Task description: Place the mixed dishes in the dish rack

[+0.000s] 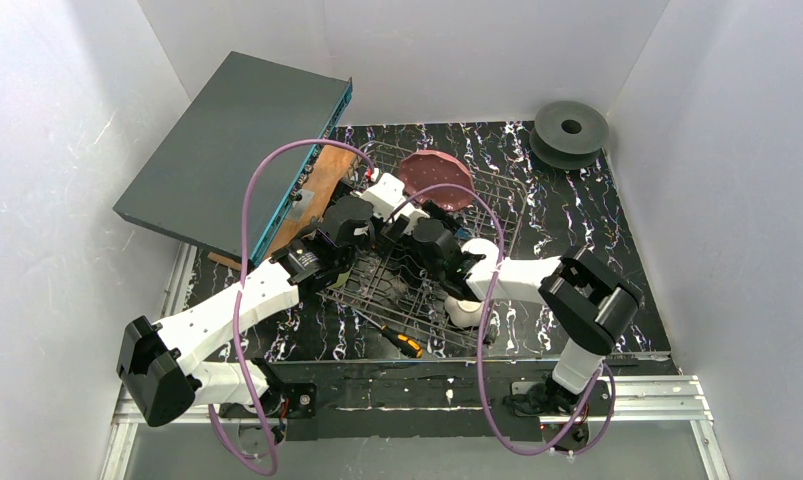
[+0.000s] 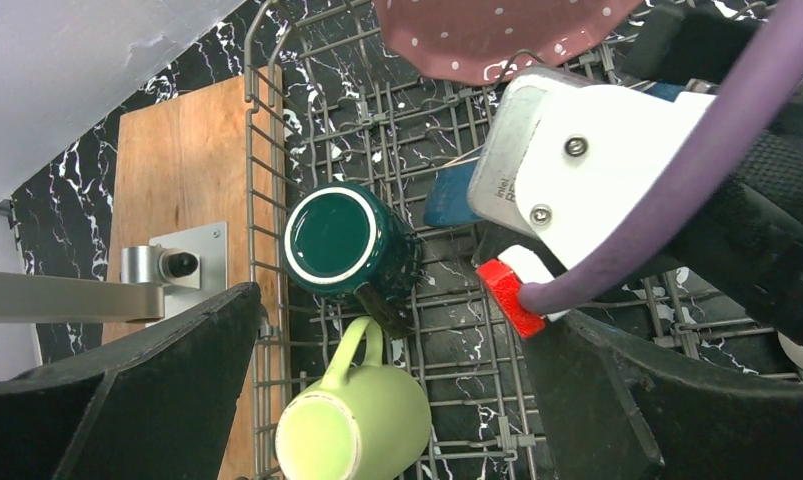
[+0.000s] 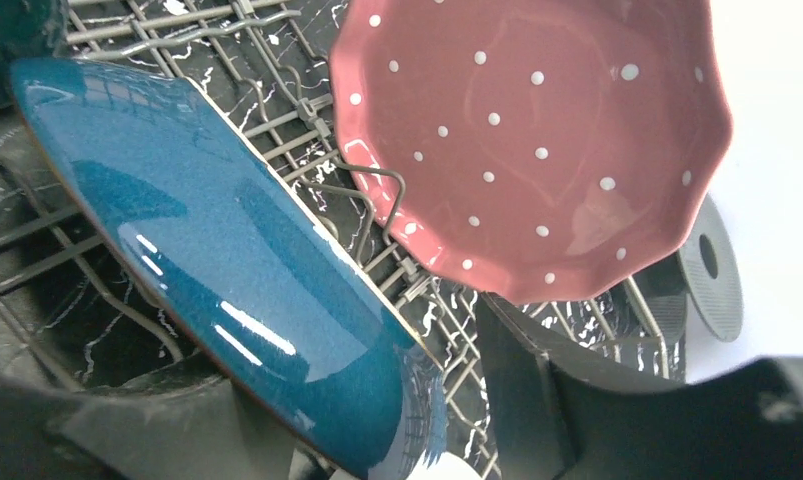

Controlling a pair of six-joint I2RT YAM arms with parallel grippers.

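The dish rack [image 1: 500, 203] holds the pink speckled plate [image 1: 435, 178] standing on edge at its far side. In the left wrist view the dark green mug [image 2: 342, 240] and the pale yellow-green mug [image 2: 352, 425] sit upside down in the rack [image 2: 447, 120]. My left gripper [image 2: 387, 400] is open above the yellow-green mug, fingers wide of it. My right gripper [image 3: 307, 385] is open around the blue dish [image 3: 227, 250], which stands tilted in the rack with a gap to the right finger [image 3: 577, 400]. The pink plate [image 3: 537, 140] stands just behind it. A white bowl [image 1: 465, 313] lies under the right arm.
A big grey box [image 1: 232, 150] leans at the left, with a wooden board [image 1: 322, 185] beside the rack. A black spool [image 1: 571, 130] sits at the back right. A screwdriver [image 1: 397, 340] lies in front of the rack. The two wrists are close together over the rack.
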